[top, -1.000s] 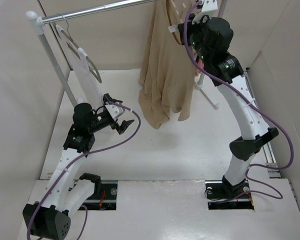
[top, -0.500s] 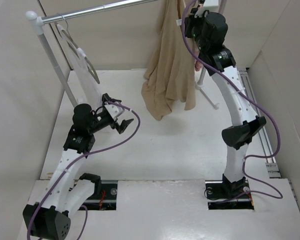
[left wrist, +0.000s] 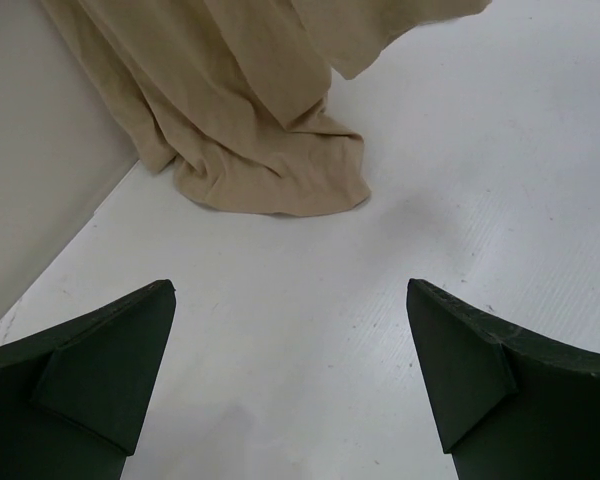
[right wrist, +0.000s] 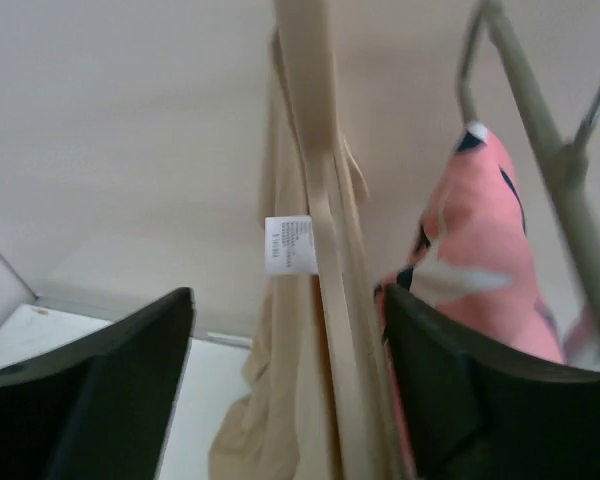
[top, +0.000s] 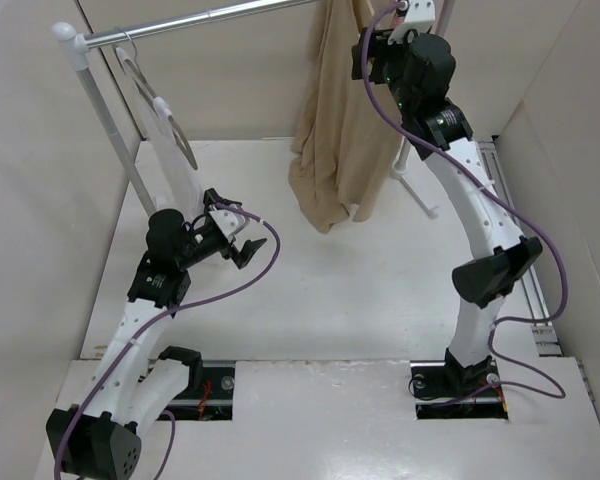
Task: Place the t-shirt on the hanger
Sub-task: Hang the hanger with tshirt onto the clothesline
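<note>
The tan t-shirt [top: 338,120] hangs from the top of the frame, and its lower hem [left wrist: 255,150] is above the white table. The right wrist view shows the pale hanger [right wrist: 318,180] as a vertical strip, with the shirt and its white neck label [right wrist: 287,244] around it. My right gripper [top: 368,52] [right wrist: 288,300] is up by the rail. It is open, with the hanger and shirt in the gap between its fingers. Lower on the left, my left gripper [top: 242,247] [left wrist: 290,300] stands open and empty, pointing at the shirt's hem.
A metal rail [top: 200,18] on a white post crosses the back. A white garment [top: 172,150] on thin dark hangers hangs at its left end. A pink patterned garment [right wrist: 480,240] and a grey rack pole [right wrist: 545,160] are just right of the shirt. The rack's foot [top: 417,190] rests on the table.
My right gripper has opened and let go of the hanger, after the arm moved a little. The shirt has swung right and hangs straighter. The left arm is still.
</note>
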